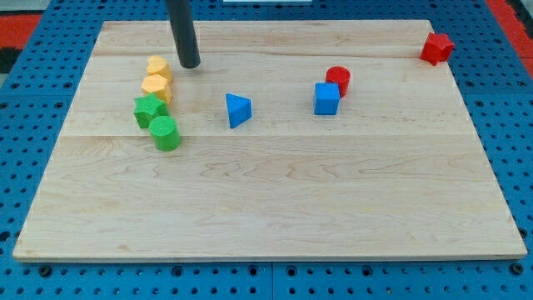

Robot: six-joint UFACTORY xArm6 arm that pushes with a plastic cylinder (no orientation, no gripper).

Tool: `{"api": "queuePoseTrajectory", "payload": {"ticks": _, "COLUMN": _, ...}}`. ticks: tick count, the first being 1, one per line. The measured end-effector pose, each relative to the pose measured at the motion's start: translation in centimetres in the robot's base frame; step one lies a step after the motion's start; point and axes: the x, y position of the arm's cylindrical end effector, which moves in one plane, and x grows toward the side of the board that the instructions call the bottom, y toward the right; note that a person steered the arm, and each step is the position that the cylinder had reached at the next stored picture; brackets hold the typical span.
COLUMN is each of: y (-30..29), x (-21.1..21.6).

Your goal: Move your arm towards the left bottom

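Nearest the frame's bottom on the pale wooden desk [275,208] sits a green cylinder [165,132], one of eight blocks: two green, two yellow, two blue, two red. No writing shows. My tip [191,64] rests upper left, just right of the upper yellow block [159,67]; no jaws exist.

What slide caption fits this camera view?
My tip rests just right of two yellow blocks, above the green pair.

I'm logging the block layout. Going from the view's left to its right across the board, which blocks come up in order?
Green star, then the blue triangular block, blue cube, red cylinder, red star-like block. The two yellow blocks and the green cylinder overlap the green star's span, so I leave them out.
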Motion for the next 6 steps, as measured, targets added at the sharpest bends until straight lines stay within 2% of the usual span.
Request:
{"api": "queuePoseTrajectory", "payload": {"ticks": 1, "y": -2.9, "x": -3.3}}
{"api": "queuePoseTrajectory", "payload": {"ticks": 2, "y": -10.1, "x": -3.2}}
{"api": "queuePoseTrajectory", "payload": {"ticks": 3, "y": -13.3, "x": -1.5}}
{"api": "queuePoseTrajectory", "payload": {"ticks": 4, "y": -13.3, "x": 4.6}}
{"api": "queuePoseTrajectory", "payload": {"ticks": 6, "y": -11.5, "x": 20.3}}
